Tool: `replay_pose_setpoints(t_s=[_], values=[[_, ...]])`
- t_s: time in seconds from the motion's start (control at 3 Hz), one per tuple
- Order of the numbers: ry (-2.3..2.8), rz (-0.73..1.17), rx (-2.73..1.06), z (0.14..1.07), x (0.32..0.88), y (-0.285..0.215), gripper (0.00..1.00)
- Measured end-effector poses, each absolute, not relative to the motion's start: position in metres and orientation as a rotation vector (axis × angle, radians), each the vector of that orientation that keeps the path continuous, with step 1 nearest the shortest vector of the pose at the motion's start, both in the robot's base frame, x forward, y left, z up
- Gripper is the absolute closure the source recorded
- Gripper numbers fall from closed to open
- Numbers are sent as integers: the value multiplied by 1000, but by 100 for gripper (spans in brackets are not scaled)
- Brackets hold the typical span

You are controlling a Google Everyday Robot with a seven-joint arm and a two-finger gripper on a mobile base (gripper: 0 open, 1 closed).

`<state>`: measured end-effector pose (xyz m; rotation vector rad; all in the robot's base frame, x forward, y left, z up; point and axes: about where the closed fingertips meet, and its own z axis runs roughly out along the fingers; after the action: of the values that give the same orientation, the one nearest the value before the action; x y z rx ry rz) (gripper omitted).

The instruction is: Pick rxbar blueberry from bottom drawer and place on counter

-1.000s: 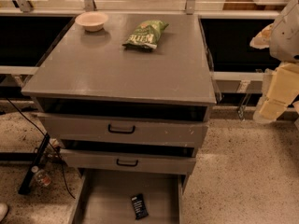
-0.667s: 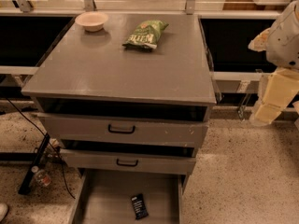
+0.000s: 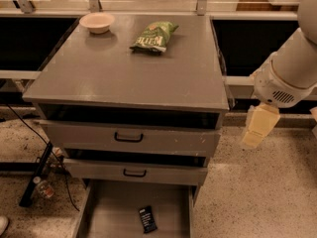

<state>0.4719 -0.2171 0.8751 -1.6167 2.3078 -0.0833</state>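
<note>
Since the earlier frame, only the arm has shifted: the hand (image 3: 259, 125) has come down and swung in toward the cabinet, and now hangs off the right edge of the worktop (image 3: 124, 68), a little above the height of its top. Nothing else has budged. Rxbar blueberry (image 3: 147, 219) lies flat on the floor of the bottom drawer (image 3: 114, 207), right of centre, long axis running roughly front to back, clear of the walls. That drawer is pulled out; the middle drawer (image 3: 134, 172) juts just above its back half. Hand is well apart from the bar, higher and off to the right, and carries nothing I can make out; whether it is open or closed I cannot tell from this angle. My read: approach has only just begun, pick not yet started. On the worktop, a green chip bag (image 3: 154, 36) and a pale bowl (image 3: 97, 22) sit toward the back, so the front half looks fit for the placing.
</note>
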Motion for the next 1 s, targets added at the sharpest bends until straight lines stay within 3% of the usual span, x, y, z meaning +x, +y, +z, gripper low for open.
replay_pose_setpoints(t_s=[0.33, 1.0], values=[[2308, -83, -1617, 875, 472, -217, 2], [2307, -83, -1617, 875, 472, -217, 49]])
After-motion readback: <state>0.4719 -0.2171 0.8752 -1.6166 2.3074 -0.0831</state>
